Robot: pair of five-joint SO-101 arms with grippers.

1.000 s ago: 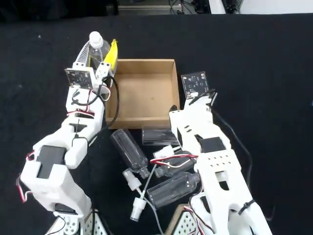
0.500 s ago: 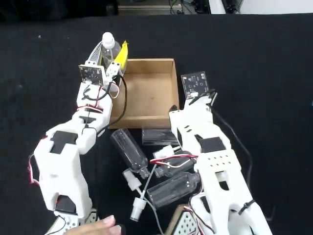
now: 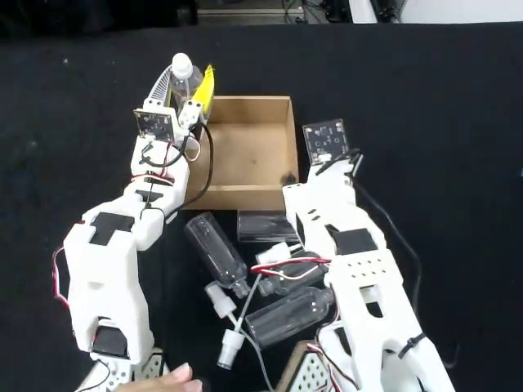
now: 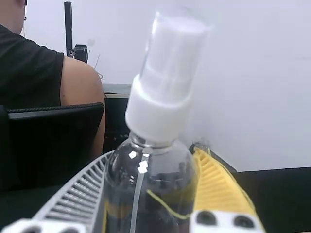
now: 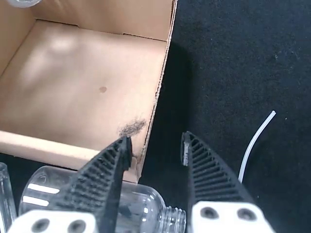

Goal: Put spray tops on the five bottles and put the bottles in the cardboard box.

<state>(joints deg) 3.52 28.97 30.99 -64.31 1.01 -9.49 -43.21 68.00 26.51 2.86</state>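
On the black table (image 3: 458,122), your left gripper (image 3: 188,80) clamps a clear plastic bottle (image 4: 150,184) fitted with a white spray top (image 4: 165,82), at the far left corner of the open brown cardboard box (image 3: 245,196). Your right gripper (image 5: 155,145) hangs narrowly parted over the box's near right corner. Four more clear bottles (image 3: 214,249) and three loose white spray tops (image 3: 219,298) lie between the arms.

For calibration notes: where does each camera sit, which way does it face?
High view: fixed above the table, looking down on the box, loose bottles and both arms.
Left wrist view: on the left wrist, facing the room along the left gripper, clamped on a capped bottle.
Right wrist view: on the right wrist, looking down through the open right gripper at the box's corner.
Shared: box in high and right wrist views; capped bottle in high and left.
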